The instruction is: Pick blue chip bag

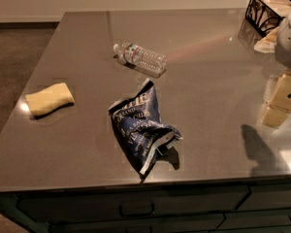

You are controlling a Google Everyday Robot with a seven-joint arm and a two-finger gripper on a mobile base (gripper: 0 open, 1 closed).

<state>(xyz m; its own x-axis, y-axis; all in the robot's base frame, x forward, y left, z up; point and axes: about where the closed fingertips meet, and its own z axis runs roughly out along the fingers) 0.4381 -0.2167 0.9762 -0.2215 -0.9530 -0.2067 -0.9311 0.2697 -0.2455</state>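
Observation:
The blue chip bag (pixel 142 128) is a crumpled dark blue foil bag with white lettering. It lies on the grey countertop (pixel 208 81) near the front edge, about the middle. My gripper (pixel 280 101), cream-coloured, hangs over the counter at the right edge of the camera view, well to the right of the bag and apart from it. It holds nothing that I can see.
A clear plastic water bottle (pixel 139 58) lies behind the bag. A yellow sponge (pixel 49 99) lies at the left. A black wire basket (pixel 267 12) stands at the back right corner. Drawers (pixel 136 208) run below the counter's front edge.

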